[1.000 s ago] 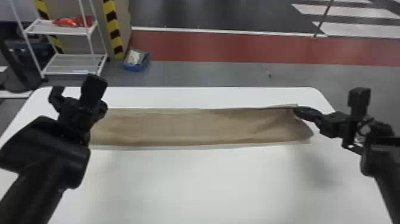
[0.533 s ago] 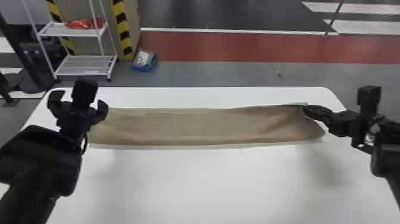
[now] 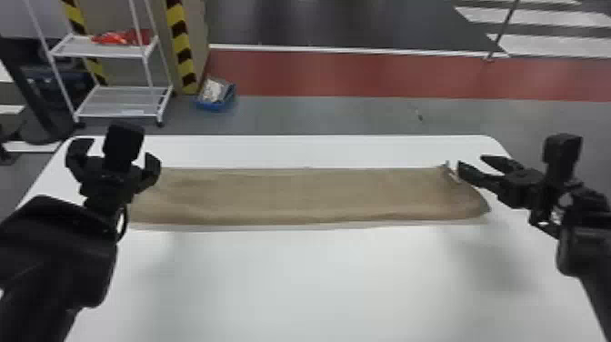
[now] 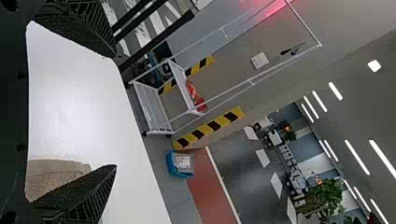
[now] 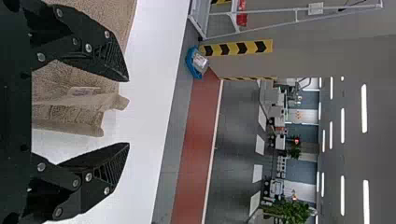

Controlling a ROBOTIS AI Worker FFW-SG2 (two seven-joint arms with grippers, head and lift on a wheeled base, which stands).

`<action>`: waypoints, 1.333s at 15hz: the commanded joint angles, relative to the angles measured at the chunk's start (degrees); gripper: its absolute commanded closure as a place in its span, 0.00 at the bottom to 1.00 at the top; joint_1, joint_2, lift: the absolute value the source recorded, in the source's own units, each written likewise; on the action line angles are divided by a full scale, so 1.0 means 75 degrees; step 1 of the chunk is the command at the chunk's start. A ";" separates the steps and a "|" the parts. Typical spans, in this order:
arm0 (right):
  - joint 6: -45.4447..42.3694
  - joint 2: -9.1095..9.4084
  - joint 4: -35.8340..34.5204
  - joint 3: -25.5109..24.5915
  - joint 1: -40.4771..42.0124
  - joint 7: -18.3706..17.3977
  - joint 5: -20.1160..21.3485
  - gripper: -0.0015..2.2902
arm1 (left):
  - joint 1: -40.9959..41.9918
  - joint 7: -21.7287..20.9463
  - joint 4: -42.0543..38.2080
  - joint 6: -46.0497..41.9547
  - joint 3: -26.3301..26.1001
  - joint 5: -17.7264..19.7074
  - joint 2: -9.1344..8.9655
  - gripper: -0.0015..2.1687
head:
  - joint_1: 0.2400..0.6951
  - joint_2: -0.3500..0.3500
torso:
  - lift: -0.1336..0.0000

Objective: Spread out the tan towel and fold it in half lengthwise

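The tan towel (image 3: 300, 195) lies as a long, narrow strip across the white table, its right corner slightly raised. At its left end, my left gripper (image 3: 113, 159) stands open above the table. My right gripper (image 3: 470, 163) is open just off the towel's far right corner. In the left wrist view the left gripper (image 4: 114, 112) has its fingers wide apart, with part of the towel (image 4: 56, 175) beside one of them. In the right wrist view the towel's crumpled corner (image 5: 88, 105) lies between the spread fingers of the right gripper (image 5: 128, 112), touching neither visibly.
The white table (image 3: 309, 282) extends in front of the towel, with a narrow strip behind it. Beyond the table's far edge stand a white shelf rack (image 3: 120, 102) and a blue bin (image 3: 216, 95) on the floor.
My right gripper has opened and let go of the towel's far right corner, which it held before. The left gripper stays open near the left end. The head view has shifted slightly.
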 commanded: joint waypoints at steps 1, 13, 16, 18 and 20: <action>0.0728 -0.0042 -0.0616 -0.0203 0.0371 0.0111 -0.0260 0.02 | 0.0089 -0.0026 -0.0068 0.0001 0.0070 0.0094 0.0000 0.02 | 0.96 0.40 | 0.04; 0.2298 -0.0159 -0.1401 -0.0484 0.0980 0.0954 -0.0599 0.15 | 0.0640 -0.0847 -0.0760 0.0540 0.0832 0.1863 0.0223 0.13 | 1.00 0.37 | 0.04; 0.2275 0.0016 -0.1390 -0.0273 0.0781 0.0943 -0.0646 0.15 | 0.0617 -0.1304 -0.0736 0.0821 0.1043 0.2414 0.0246 0.13 | 1.00 0.38 | 0.04; 0.2275 0.0063 -0.1308 -0.0062 0.0605 0.0931 -0.0599 0.15 | 0.0452 -0.1421 -0.0584 0.0961 0.1043 0.2473 0.0246 0.13 | 1.00 0.40 | 0.04; 0.2228 0.0075 -0.1237 0.0055 0.0499 0.0849 -0.0553 0.15 | 0.0183 -0.1585 -0.0279 0.1219 0.1031 0.2520 0.0199 0.17 | 1.00 0.42 | 0.04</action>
